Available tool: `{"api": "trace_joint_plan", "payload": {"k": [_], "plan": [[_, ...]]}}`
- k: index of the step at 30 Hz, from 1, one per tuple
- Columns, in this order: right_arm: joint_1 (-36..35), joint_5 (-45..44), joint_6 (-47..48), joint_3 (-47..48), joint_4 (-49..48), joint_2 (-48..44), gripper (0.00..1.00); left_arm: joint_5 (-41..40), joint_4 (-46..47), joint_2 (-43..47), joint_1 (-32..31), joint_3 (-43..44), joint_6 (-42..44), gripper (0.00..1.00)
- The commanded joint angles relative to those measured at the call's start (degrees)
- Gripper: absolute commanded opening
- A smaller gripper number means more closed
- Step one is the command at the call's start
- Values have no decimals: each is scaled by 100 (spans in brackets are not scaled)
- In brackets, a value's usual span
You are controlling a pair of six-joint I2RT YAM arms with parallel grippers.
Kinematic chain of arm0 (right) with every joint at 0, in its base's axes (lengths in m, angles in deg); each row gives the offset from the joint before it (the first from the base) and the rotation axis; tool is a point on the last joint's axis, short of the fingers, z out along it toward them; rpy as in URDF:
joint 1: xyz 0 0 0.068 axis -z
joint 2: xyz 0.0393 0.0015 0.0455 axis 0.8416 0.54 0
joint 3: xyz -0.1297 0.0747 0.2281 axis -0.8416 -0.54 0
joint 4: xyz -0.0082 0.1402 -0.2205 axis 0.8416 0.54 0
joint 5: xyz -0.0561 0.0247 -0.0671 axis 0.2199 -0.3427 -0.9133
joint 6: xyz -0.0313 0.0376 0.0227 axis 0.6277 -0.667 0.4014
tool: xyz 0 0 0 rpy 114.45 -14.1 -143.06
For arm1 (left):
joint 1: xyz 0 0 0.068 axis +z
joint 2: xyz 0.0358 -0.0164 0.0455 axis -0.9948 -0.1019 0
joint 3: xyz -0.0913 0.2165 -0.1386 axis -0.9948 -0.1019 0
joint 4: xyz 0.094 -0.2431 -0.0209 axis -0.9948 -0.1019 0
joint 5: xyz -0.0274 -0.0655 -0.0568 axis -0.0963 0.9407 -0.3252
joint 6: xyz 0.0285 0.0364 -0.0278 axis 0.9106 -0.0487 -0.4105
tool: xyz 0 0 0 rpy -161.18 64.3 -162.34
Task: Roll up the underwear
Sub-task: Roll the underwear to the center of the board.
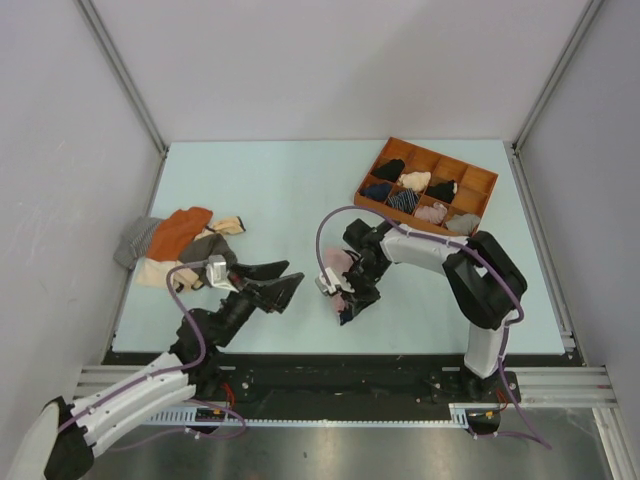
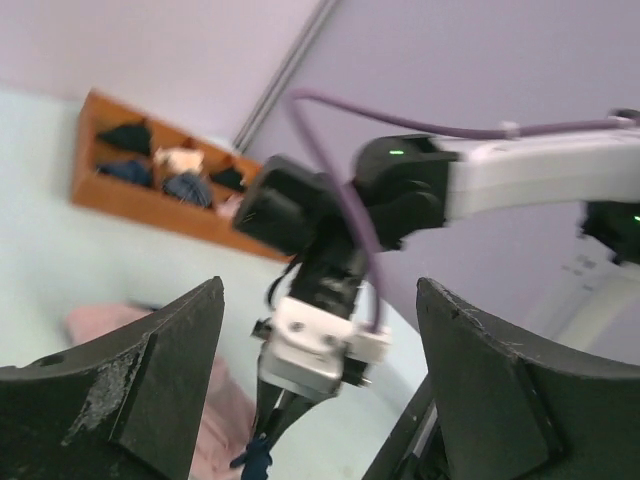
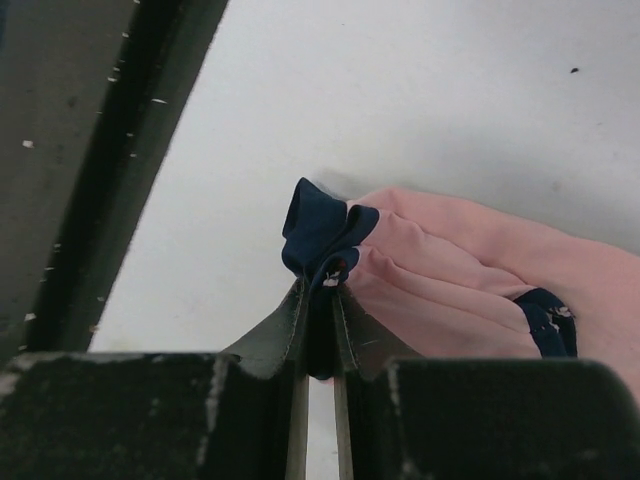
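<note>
The underwear [image 1: 336,272] is light pink with dark navy edging and lies bunched on the table near the middle front. My right gripper [image 1: 345,312] is shut on its navy edge; the right wrist view shows the fingertips [image 3: 322,292] pinching the navy band, with the pink fabric [image 3: 470,270] trailing to the right. My left gripper [image 1: 285,283] is open and empty, just left of the underwear and pointing at it. In the left wrist view the underwear [image 2: 215,410] shows past my left finger [image 2: 150,385], with the right gripper [image 2: 262,445] hanging over it.
A wooden divided tray [image 1: 427,187] with several rolled garments stands at the back right. A pile of clothes, with an orange cloth [image 1: 178,230] and a beige-cream cloth [image 1: 158,272], lies at the left. The table's dark front edge [image 1: 340,358] is close below the grippers.
</note>
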Motion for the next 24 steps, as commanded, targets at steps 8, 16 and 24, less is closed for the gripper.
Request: {"api": "trace_joint_plan", "payload": {"k": [8, 16, 24], "plan": [[429, 603, -593, 1133, 1359, 858, 9, 991, -40, 84, -796, -675, 2432, 82], [482, 638, -699, 1722, 1885, 1456, 11, 710, -1006, -1075, -1851, 177, 3512, 81], [640, 805, -532, 2338, 2554, 2045, 12, 166, -1807, -3455, -2370, 1373, 4523, 78]]}}
